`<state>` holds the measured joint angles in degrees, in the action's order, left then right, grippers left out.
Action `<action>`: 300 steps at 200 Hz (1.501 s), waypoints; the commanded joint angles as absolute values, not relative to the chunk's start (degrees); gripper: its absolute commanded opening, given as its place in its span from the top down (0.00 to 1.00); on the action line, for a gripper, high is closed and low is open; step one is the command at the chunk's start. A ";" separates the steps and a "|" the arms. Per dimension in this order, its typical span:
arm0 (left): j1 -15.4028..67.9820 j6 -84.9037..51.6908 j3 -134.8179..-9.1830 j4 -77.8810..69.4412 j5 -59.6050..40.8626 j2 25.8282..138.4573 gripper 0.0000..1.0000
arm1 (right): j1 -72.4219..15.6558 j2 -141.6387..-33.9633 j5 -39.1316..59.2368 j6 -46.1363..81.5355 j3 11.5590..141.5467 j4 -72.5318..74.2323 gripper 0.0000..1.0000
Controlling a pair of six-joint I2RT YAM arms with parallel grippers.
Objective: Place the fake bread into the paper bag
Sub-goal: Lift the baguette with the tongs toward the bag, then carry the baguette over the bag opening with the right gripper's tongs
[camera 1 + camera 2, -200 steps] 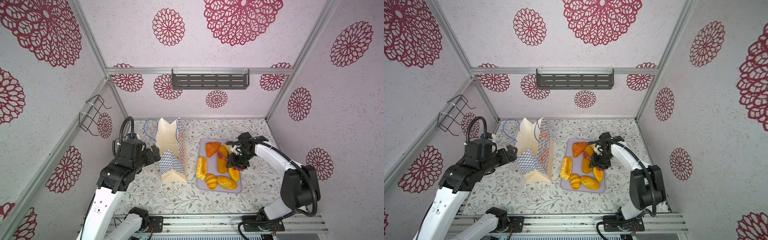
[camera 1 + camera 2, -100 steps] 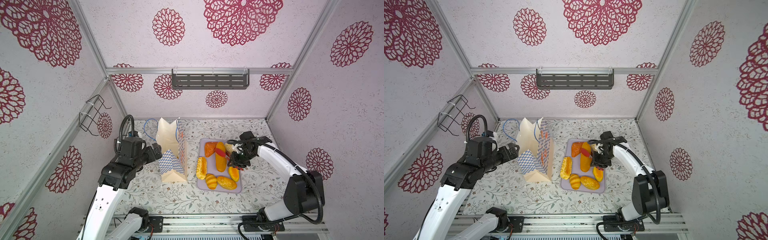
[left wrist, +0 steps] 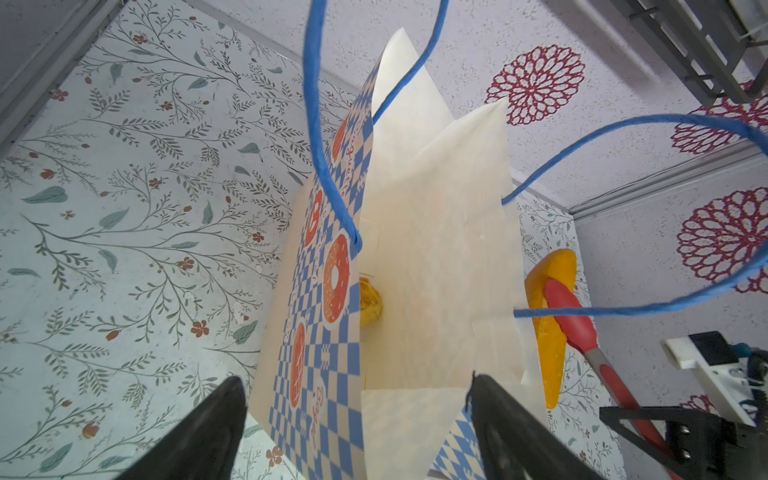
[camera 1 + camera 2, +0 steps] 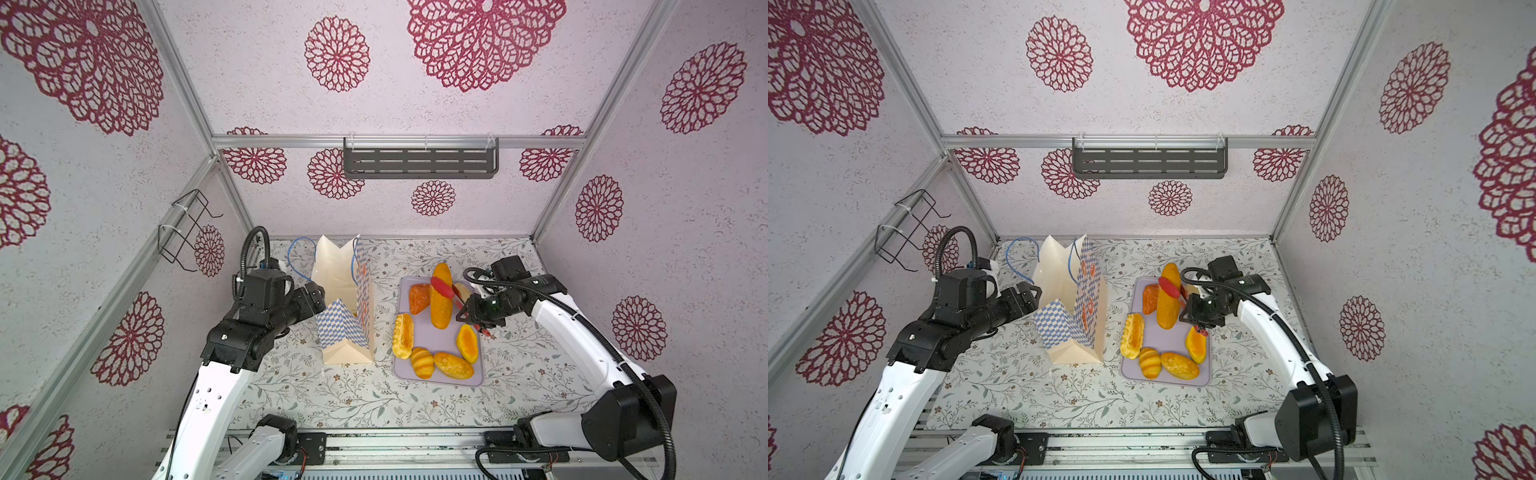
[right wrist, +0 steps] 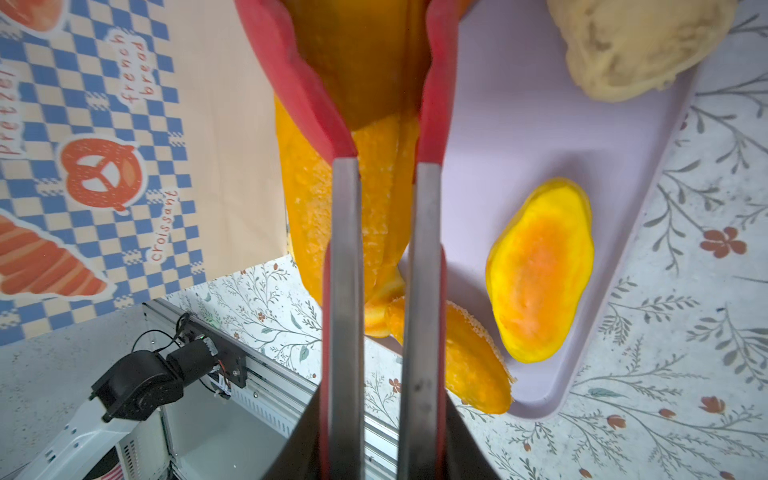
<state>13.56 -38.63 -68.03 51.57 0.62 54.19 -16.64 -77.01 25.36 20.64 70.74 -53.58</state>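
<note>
The paper bag (image 4: 345,307) (image 4: 1073,307) stands open left of the lilac tray (image 4: 434,343) (image 4: 1167,343). My left gripper (image 4: 318,297) (image 3: 357,432) is open, its jaws straddling the bag's near side wall (image 3: 415,249). One small golden loaf (image 3: 370,301) shows inside the bag. My right gripper (image 4: 478,313) (image 5: 382,436) is shut on red-tipped steel tongs (image 5: 345,249), which clamp a long yellow loaf (image 4: 440,297) (image 4: 1168,297) (image 5: 361,62) raised above the tray. Several other loaves lie on the tray, among them a croissant (image 4: 422,362) and an orange triangle (image 4: 419,297).
A dark slotted shelf (image 4: 419,163) hangs on the back wall and a wire basket (image 4: 187,228) on the left wall. An aluminium rail (image 4: 395,444) runs along the table's front edge. A pale roll (image 5: 631,45) sits at the tray's far end.
The tongs closed on the long loaf and lifted it off the tray, one end tilting up toward the back. My left gripper moved closer to the bag and its jaws narrowed a little.
</note>
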 commanded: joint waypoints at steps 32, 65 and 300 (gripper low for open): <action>12.81 -39.99 -66.45 48.61 0.15 55.49 0.19 | -16.48 -72.49 27.32 22.57 75.89 -46.54 0.68; 12.66 -40.28 -66.27 48.21 0.35 55.81 0.23 | -17.22 -71.79 28.82 23.20 77.96 -43.24 0.68; 12.47 -43.68 -61.42 44.34 1.40 55.89 0.46 | -46.72 -96.47 20.53 21.16 113.52 -21.13 0.68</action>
